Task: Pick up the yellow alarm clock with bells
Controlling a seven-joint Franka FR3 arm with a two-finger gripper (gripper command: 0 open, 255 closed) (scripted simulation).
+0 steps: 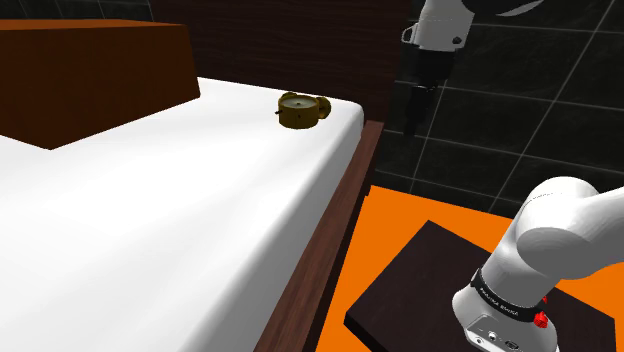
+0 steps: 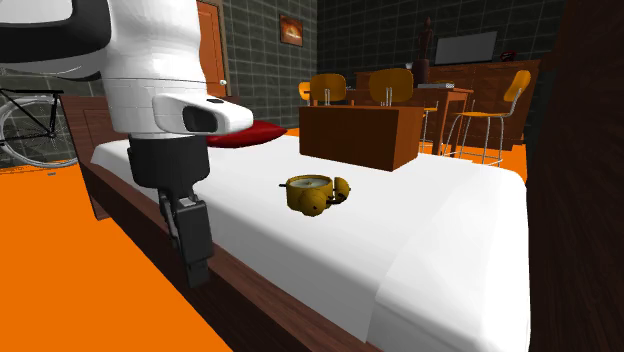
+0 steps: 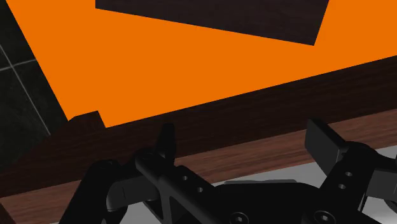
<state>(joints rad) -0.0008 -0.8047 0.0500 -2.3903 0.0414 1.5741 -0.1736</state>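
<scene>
Arm wrist vertical, gripper pointing down just beside the bed's wooden side rail, over orange floor. Fingers stand apart, nothing between them. Yellow twin-bell alarm clock lies face-up on the bed's white mattress, apart from the gripper. Brown box on the bed beyond the clock.

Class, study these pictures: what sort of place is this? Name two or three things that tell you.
Probably a studio-style home, with bedroom and dining area together: a white bed with a wooden frame, a red pillow on it, and yellow dining chairs beyond.
</scene>
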